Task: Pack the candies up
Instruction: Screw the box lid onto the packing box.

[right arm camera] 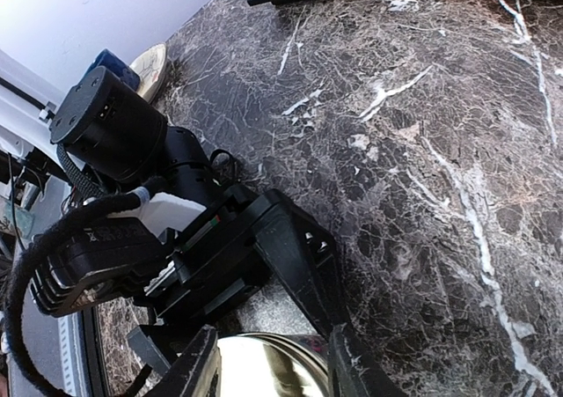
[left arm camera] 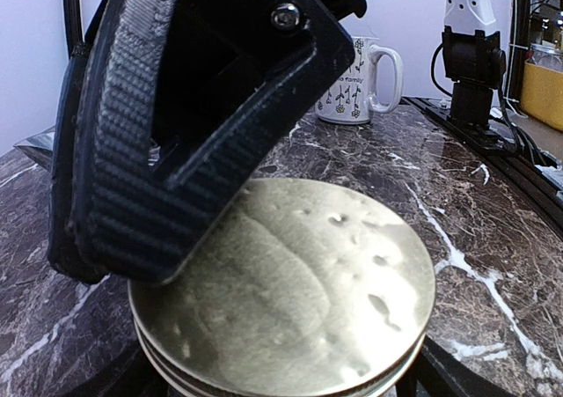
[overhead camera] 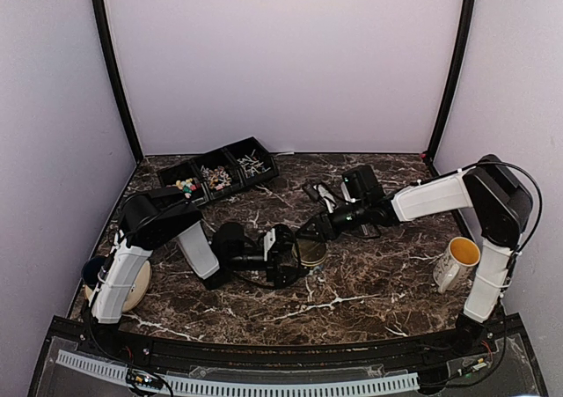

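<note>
The candies (overhead camera: 216, 178) lie in a black three-part bin (overhead camera: 230, 157) at the back left of the table, far from both grippers. At the middle of the table stands a jar with a gold lid (overhead camera: 310, 253) (left arm camera: 299, 283) (right arm camera: 264, 366). My left gripper (overhead camera: 297, 258) (left arm camera: 281, 386) comes in from the left, its jaws closed around the jar's body below the lid. From the right, my right gripper (overhead camera: 311, 238) (right arm camera: 268, 381) reaches over the jar with its jaws part open above the lid. The jar's inside is hidden.
A white mug (overhead camera: 457, 261) (left arm camera: 356, 78) stands at the right near the right arm's base. A round wooden disc (overhead camera: 138, 284) with a blue thing lies at the left edge. A black object (overhead camera: 361, 184) and clear wrapping (overhead camera: 321, 193) lie behind the jar.
</note>
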Controlling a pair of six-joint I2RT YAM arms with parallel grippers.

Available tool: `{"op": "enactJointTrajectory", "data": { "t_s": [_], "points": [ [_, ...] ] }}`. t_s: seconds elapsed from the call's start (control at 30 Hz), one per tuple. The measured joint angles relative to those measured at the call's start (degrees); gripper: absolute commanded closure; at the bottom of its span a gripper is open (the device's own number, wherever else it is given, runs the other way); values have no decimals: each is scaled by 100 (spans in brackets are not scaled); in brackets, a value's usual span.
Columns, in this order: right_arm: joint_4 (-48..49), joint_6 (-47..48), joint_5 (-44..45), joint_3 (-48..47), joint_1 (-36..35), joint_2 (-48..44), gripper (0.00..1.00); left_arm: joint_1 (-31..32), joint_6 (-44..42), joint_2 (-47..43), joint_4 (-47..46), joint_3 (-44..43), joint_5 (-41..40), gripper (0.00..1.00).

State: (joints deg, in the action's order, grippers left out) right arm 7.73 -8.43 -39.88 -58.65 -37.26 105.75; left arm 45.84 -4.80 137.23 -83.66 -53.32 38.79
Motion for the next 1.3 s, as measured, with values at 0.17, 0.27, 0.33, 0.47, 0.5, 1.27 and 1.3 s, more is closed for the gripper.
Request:
{"op": "enactJointTrajectory", "data": {
  "t_s": [0.17,0.27,0.33,0.47,0.5,1.27,1.3],
  "points": [
    [0,0,-20,-2,39,0,60,0,0,0,0,-2,2,12],
    [2,0,-50,-2,42,0,61,0,0,2,2,-4,2,12],
    [4,-2,-66,0,42,0,62,0,0,2,7,-11,2,12],
    [57,-2,-85,52,42,0,62,0,0,7,13,-20,4,12],
    [92,-2,-87,74,44,0,62,0,-2,7,13,-20,4,13],
    [216,116,-39,437,92,-284,70,0,-2,9,20,-28,24,13],
    [210,131,-39,452,92,-306,69,0,-2,9,20,-28,24,12]
  ]
}}
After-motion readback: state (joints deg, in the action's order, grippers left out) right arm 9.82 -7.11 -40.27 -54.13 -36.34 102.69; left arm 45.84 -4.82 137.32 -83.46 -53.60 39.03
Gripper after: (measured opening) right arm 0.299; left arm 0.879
